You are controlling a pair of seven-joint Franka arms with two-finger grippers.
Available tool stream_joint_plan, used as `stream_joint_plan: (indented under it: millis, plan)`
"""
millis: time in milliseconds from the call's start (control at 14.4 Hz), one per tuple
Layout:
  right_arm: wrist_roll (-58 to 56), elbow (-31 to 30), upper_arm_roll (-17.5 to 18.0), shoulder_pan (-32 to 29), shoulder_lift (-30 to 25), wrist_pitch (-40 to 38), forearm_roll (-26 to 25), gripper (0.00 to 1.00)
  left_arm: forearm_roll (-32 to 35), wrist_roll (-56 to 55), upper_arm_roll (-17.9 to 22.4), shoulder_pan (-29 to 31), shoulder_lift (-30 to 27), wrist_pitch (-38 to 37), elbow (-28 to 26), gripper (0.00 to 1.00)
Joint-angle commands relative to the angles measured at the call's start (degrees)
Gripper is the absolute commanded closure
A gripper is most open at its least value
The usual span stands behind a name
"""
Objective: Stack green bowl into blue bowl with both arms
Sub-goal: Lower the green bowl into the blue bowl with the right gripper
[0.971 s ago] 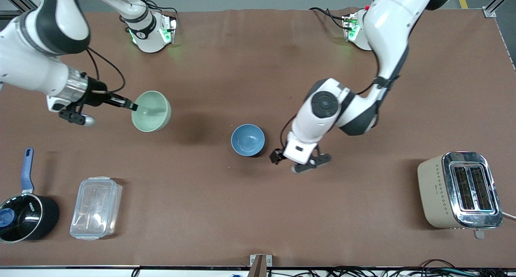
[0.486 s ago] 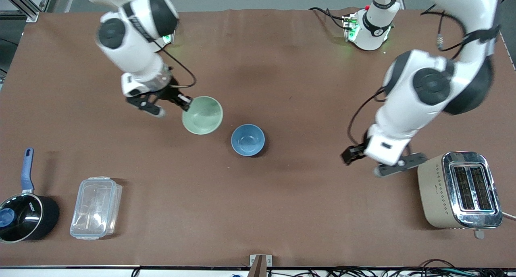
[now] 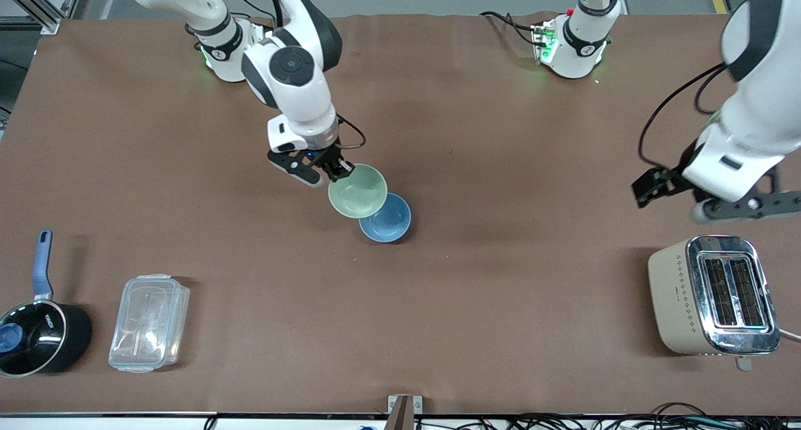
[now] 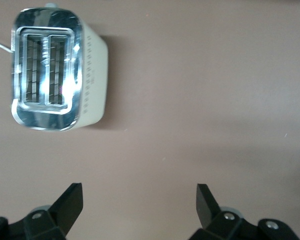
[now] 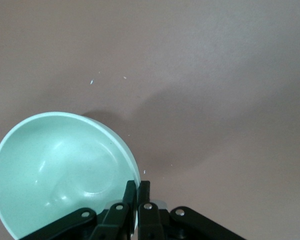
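Two bowls near mid-worktop, going across the front view from the right arm's end. Black saucepan (image 3: 39,336) and clear plastic box (image 3: 149,322) sit close to the front camera at that end, untouched. Right gripper (image 3: 335,168) is clamped on the rim of the green bowl (image 3: 357,191), fingers (image 5: 138,192) pinched tight on the wall, bowl carried in the air and overlapping the blue bowl (image 3: 389,220) only partly. Blue bowl rests on the worktop (image 3: 500,292), nearer the front camera than the carried bowl appears. Left gripper (image 3: 685,198) hangs with jaws wide apart, holding nothing, over bare worktop just above the toaster (image 3: 713,295); that arm is pulling back and up.

Risks, as I judge: green bowl is not centred yet, so a release now would catch the blue rim and tip or skid off. A thin rim pinch could let the bowl swing or slip. Coming down off-centre could shove the blue bowl, since nothing steadies it.
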Motion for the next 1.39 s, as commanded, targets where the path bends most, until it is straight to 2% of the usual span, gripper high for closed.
stream_joint_plan:
  millis: [0, 139, 347, 486, 763, 1318]
  plan:
    - [2.9, 2.9, -0.6, 1.1, 2.7, -0.6, -2.1, 0.98, -3.1, 4.7, -0.5, 3.1, -4.6, -2.4, -2.0, 0.0]
    - [4.1, 4.5, -0.6, 1.1, 4.4, -0.1, -2.1, 0.98, -4.6, 8.0, 0.9, 3.0, -6.7, -2.5, -3.2, 0.0]
    - [5.7, 5.7, -0.6, 2.1, 7.8, 4.0, -2.0, 0.98, -6.8, 8.3, 11.4, -5.5, -11.3, -2.7, -7.9, 0.0]
    - [6.0, 5.7, -0.7, 1.6, 8.7, 5.5, -2.1, 0.99, -7.5, 8.3, 14.8, -9.4, -13.4, -3.0, -10.1, 0.0]
    - [6.2, 6.1, -0.7, 1.6, 9.9, 7.3, -2.0, 0.99, -7.4, 8.2, 15.8, -11.9, -15.6, -3.0, -12.8, 0.0]
    - [6.2, 6.2, -0.8, 1.6, 13.3, 10.3, -2.0, 0.98, -7.5, 9.4, 15.7, -11.4, -15.1, -2.9, -12.3, 0.0]
